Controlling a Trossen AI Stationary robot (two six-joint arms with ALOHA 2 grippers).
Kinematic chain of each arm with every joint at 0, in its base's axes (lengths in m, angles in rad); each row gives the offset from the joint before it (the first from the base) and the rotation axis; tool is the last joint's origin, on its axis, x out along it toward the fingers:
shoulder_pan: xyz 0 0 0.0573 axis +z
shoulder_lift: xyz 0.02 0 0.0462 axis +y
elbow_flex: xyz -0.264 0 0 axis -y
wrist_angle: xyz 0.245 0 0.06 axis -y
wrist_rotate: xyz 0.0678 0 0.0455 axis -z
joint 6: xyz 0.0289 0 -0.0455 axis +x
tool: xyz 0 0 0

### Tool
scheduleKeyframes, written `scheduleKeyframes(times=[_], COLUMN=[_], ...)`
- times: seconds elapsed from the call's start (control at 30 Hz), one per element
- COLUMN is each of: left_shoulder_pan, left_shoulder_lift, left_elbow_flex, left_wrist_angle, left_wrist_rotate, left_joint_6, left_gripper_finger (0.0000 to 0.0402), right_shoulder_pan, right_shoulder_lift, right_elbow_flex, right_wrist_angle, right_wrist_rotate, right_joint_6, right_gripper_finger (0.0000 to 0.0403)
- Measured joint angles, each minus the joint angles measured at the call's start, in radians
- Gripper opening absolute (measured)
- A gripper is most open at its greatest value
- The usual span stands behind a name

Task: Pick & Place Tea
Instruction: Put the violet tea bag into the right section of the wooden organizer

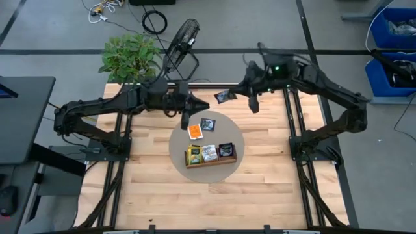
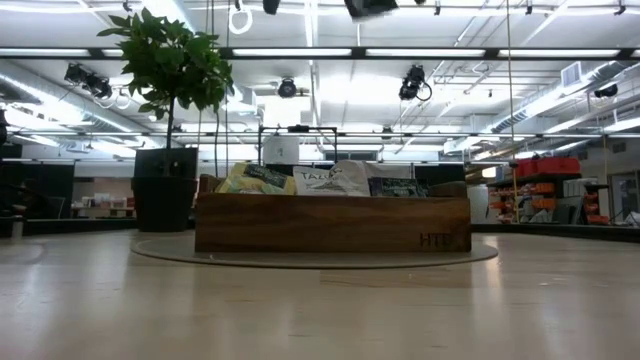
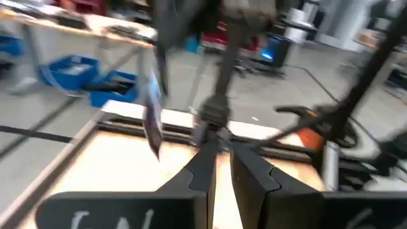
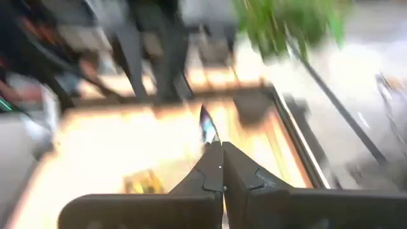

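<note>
We see a wooden tray (image 1: 209,162) on a round grey mat (image 1: 179,144) on the table (image 1: 260,188). Behind the table: a potted plant (image 1: 130,57), a black fan (image 1: 184,36). Blue bins (image 1: 393,29) far right.

Pale blond wood with light grain on the table (image 1: 156,188). Muted grey-beige on the round mat (image 1: 179,146) under the tray. Warm dark brown on the wooden tray (image 2: 330,225), with a small darker mark stamped near one end. Yellow-green with dark print on one packet (image 1: 194,155) in the tray, white with grey-green print on the next (image 1: 208,153), dark navy on the third (image 1: 225,151). Orange with a white patch on a loose packet (image 1: 194,131) — blue-black with a pale centre on its neighbour (image 1: 207,125). Dark, bluish on the packet (image 1: 225,96) beyond the mat. Matte black on both arms. Leafy green on the plant (image 1: 130,57).
</note>
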Motion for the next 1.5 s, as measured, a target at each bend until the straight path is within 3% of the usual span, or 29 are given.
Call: scheduleKeyframes(times=[0.1, 0.23, 0.4, 0.7, 0.87, 1.27, 1.5], left_shoulder_pan=[0.000, 0.002, 0.004, 0.002, 0.002, -0.030, -0.032], left_shoulder_lift=[0.000, 0.000, 0.033, 0.101, 0.131, 0.068, 0.071], left_elbow_flex=[0.000, 0.000, 0.000, 0.000, 0.000, 0.001, 0.002], left_wrist_angle=[0.034, 0.099, 0.097, 0.104, 0.109, 0.114, 0.111], left_wrist_rotate=[-0.072, -0.115, -0.064, -0.066, -0.108, -0.121, -0.146], left_joint_6=[0.003, 0.005, 0.088, 0.082, 0.057, 0.129, 0.187], left_gripper_finger=[0.0050, 0.0051, 0.0063, 0.0173, 0.0211, 0.0201, 0.0200], right_shoulder_pan=[0.020, 0.044, 0.070, 0.076, 0.089, 0.088, 0.090], right_shoulder_lift=[0.017, 0.041, 0.057, 0.066, 0.066, 0.066, 0.069], right_elbow_flex=[0.000, 0.000, 0.000, 0.000, 0.000, 0.000, 0.000], right_wrist_angle=[-0.099, -0.145, -0.089, -0.046, -0.043, -0.119, -0.065], right_wrist_rotate=[0.074, 0.095, 0.095, 0.095, 0.095, 0.103, 0.091], right_joint_6=[-0.033, -0.045, -0.047, -0.040, -0.040, -0.040, -0.038], right_gripper_finger=[0.0000, 0.0000, 0.0000, 0.0000, 0.0000, 0.0000, 0.0000])
